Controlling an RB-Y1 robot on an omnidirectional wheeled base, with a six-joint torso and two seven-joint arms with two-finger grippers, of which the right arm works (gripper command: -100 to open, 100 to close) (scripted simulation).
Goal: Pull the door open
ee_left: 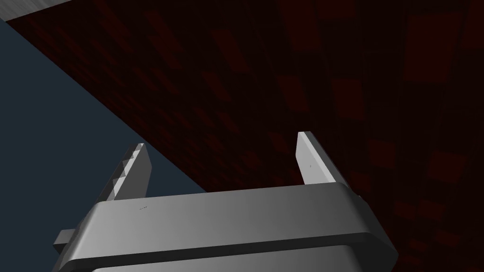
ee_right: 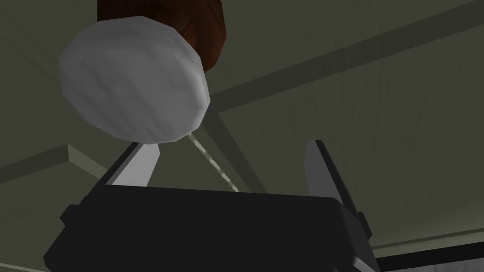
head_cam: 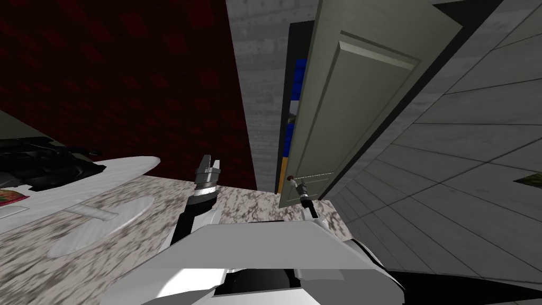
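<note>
The grey-green panelled door (head_cam: 349,106) stands ajar, and its free edge shows a narrow gap with blue and black behind it. Low on the door sits a round grey knob (head_cam: 290,179) on a brown rosette (ee_right: 201,28). My right gripper (head_cam: 303,188) is right beside the knob. In the right wrist view the knob (ee_right: 134,80) looms over the tip of one finger (ee_right: 137,165), off to the side of the gap, and the right gripper (ee_right: 227,151) is open with nothing between its fingers. My left gripper (head_cam: 209,168) hangs open (ee_left: 222,146) in front of a dark red wall.
A dark red wall (head_cam: 132,79) and a grey wall strip (head_cam: 259,79) lie left of the door, and a grey tiled wall (head_cam: 466,148) lies right. A white oblong table (head_cam: 95,180) with a black object (head_cam: 37,161) stands on the speckled floor (head_cam: 243,204) at left.
</note>
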